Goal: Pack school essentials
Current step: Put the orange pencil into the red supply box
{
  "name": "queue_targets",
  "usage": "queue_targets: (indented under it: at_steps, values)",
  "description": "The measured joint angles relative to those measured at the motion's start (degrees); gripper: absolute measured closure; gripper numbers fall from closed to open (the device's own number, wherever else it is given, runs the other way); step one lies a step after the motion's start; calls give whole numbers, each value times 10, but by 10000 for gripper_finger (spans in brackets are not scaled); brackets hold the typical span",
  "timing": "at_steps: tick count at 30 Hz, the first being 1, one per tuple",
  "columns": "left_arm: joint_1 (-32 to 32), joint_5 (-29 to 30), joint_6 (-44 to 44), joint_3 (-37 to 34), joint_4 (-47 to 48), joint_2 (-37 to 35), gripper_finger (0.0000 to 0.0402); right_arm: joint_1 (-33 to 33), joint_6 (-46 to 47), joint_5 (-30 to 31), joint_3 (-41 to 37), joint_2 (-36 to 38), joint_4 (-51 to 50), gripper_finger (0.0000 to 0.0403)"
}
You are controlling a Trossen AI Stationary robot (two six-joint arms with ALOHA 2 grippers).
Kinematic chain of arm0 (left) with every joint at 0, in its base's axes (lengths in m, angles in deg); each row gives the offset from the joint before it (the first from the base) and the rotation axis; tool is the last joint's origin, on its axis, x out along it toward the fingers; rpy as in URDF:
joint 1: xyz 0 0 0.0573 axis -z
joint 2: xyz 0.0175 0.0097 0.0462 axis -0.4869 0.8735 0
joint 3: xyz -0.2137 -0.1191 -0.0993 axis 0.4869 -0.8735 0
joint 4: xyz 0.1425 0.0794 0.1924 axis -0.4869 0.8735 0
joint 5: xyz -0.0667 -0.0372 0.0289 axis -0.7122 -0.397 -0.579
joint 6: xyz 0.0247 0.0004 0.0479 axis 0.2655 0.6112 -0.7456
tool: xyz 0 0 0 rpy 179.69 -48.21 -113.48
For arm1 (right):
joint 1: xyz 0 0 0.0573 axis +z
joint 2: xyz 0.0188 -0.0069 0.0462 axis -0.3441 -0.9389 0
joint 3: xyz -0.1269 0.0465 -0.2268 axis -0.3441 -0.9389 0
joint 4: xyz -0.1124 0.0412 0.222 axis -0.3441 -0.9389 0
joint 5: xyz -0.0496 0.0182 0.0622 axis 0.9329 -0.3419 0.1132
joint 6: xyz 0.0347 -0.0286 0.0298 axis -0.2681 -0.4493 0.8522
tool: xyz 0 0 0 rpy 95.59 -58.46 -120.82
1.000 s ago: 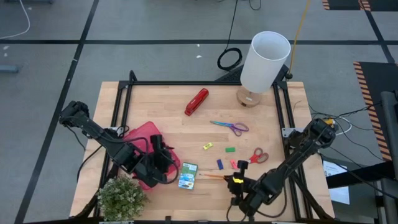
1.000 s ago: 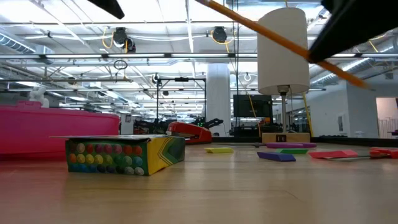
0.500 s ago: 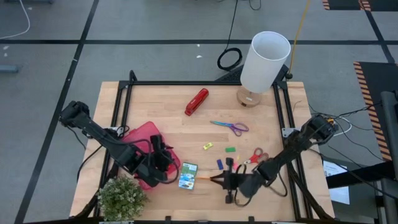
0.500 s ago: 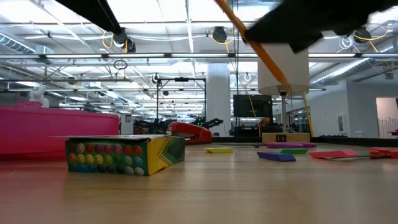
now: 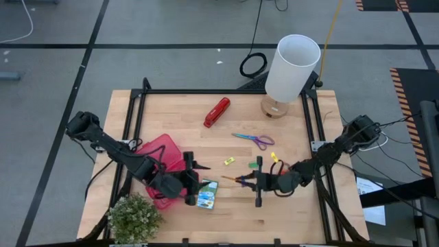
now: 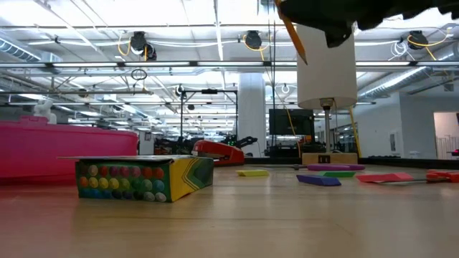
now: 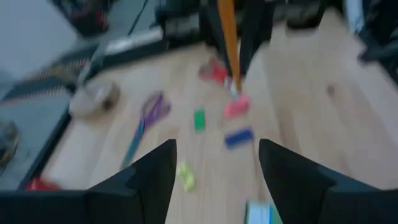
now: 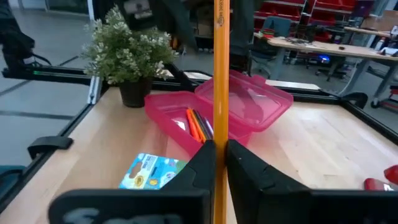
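Right tool [image 5: 257,181]: closed on a pencil [image 8: 221,74], raised over the surface [image 5: 206,140] toward its front edge, tip aimed at the open pink case [image 8: 230,102], which already contains orange pens [image 8: 198,124].
Left tool [image 5: 190,180]: fingers spread wide, empty, raised just right of the case, near the middle of the table's front part.
Crayon box [image 5: 207,193]: flat, lying between the two tools.
Risks: thin pencil pivoting in the pinch; tip striking the case rim; the arms colliding.
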Motion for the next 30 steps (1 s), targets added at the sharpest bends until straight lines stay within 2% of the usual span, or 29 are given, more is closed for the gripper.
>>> queue_targets:
  at_steps: [4, 11, 14, 17, 21, 26, 30]
  values:
    - [-42, -89, -65, 0, -83, 0, 169, 0, 4, 0, -30, 0, 51, 383]
    - [-106, -203, -62, 0, -135, 5, 169, 0, 4, -1, -57, 0, 96, 383]
    - [-111, -217, -60, 0, -143, 8, 169, 0, 4, -2, -57, 0, 100, 383]
    - [-109, -240, -65, 1, -195, 28, 169, 0, 4, -2, -57, 0, 108, 383]
    - [-107, -233, -69, 0, -271, 64, 169, -3, 4, 0, -57, 0, 111, 383]
    - [-111, -231, -72, 0, -306, 83, 171, -3, 4, 0, -57, 0, 114, 383]
    - [-115, -228, -58, 0, -312, 83, 200, -3, 4, 1, -57, 0, 114, 383]
